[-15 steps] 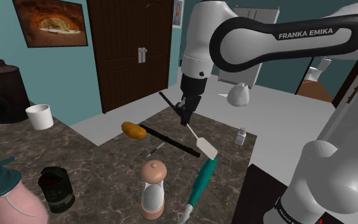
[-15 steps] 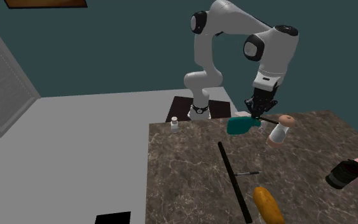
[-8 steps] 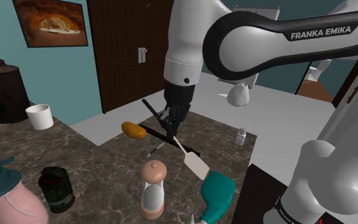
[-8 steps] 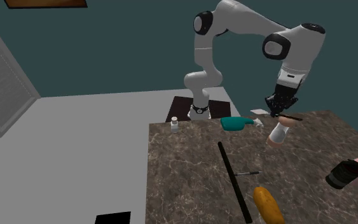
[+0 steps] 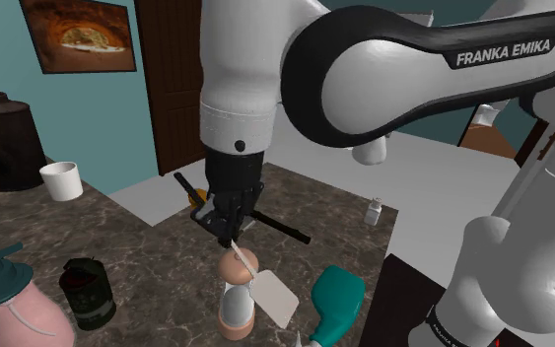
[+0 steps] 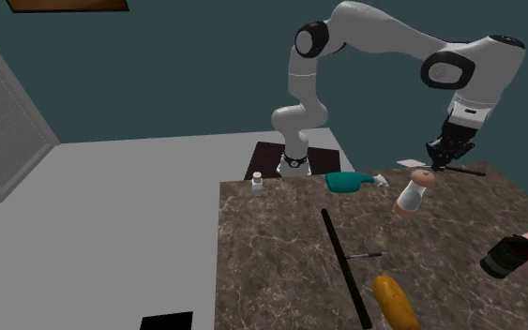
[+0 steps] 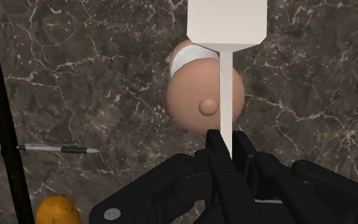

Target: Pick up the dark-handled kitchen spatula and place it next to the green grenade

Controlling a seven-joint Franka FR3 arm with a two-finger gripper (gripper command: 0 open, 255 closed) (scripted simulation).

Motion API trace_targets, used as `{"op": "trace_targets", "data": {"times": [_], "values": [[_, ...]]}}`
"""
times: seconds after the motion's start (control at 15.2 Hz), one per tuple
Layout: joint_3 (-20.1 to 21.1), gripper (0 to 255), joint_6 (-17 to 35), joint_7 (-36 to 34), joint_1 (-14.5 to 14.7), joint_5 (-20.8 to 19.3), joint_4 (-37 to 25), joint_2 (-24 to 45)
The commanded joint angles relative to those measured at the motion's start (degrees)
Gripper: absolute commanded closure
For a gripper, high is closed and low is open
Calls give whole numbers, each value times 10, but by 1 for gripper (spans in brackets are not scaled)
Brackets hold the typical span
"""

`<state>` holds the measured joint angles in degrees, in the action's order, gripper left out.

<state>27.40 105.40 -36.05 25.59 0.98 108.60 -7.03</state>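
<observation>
With the pincer (image 7: pixel 228 145) clamped tight on the spatula (image 7: pixel 228 22), I'd carry it well above the pepper mill (image 7: pixel 193 95), then lower it gently just beside the grenade (image 5: pixel 88 292).

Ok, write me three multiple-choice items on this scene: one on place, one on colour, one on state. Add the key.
1. What stands below the spatula?
A. a red bowl
B. the pinkish grinder
C. a yellow cup

2. What colour is the spatula's blade?
A. teal
B. black
C. white

3. How is the gripper?
A. shut on the spatula
B. open
C. shut on nothing

Key: 1 B, the wrist view shows the grinder's knobbed top beneath the shaft; 2 C, the blade is plain white; 3 A, the gripper clasps the thin shaft.
</observation>
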Motion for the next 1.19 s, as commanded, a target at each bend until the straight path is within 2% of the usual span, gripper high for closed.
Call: {"op": "trace_targets", "data": {"times": [0.0,0.33,0.66,0.73,1.12], "values": [[18,255,-8,-34,9,-16,-39,35],[56,255,-32,-119,48,-72,-140,131],[74,255,-76,-195,115,-140,-273,244],[74,255,-79,-199,121,-143,-281,250],[72,255,-31,-202,114,-142,-229,246]]}}
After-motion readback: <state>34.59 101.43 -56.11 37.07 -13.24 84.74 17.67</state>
